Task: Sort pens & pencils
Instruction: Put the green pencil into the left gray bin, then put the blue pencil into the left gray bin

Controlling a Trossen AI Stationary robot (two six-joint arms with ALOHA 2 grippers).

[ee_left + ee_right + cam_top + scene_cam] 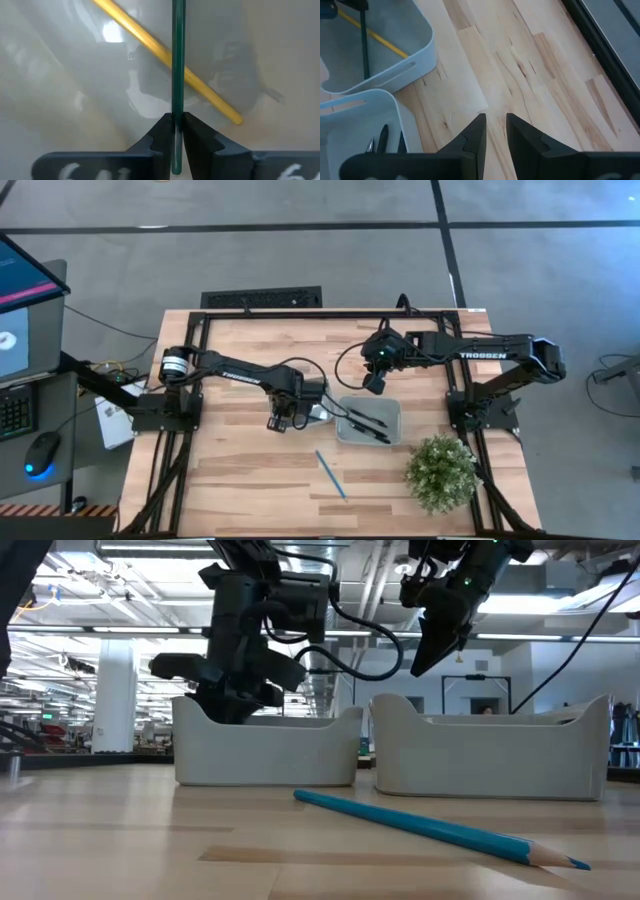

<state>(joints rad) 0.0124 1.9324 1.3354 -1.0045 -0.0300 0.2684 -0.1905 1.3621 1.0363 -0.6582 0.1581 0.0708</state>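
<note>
Left hand (pixel 175 131) clamped on thin dark-green pencil (pixel 178 60), low in left grey plastic tray (pixel 265 745); stiff, light, likely slippery, gripped near one end. Right hand (pixel 494 131) slightly apart, empty.

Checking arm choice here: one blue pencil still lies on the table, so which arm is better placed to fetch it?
Right, probably. The right gripper is open and empty above the table, while the left gripper is shut on the green pencil over the bin. The blue pencil lies in front of both bins.
</note>
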